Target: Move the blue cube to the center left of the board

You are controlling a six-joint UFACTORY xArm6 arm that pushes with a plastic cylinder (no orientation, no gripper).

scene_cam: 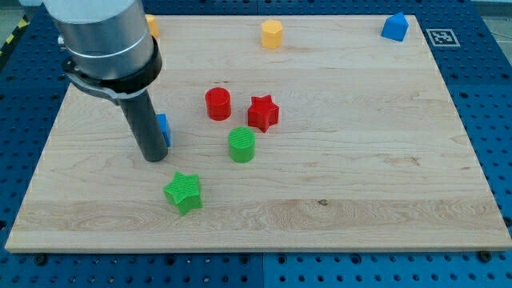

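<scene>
The blue cube (164, 129) sits at the board's left middle, mostly hidden behind my dark rod; only its right edge shows. My tip (154, 158) rests on the wooden board (336, 184) just in front of and left of the cube, touching or nearly touching it. The arm's grey body fills the view's top left.
A red cylinder (218, 104), a red star (262, 113) and a green cylinder (242, 145) stand right of the cube. A green star (184, 192) lies below. A yellow block (272, 34), a second blue block (394, 27) and an orange block (151, 24) sit along the top edge.
</scene>
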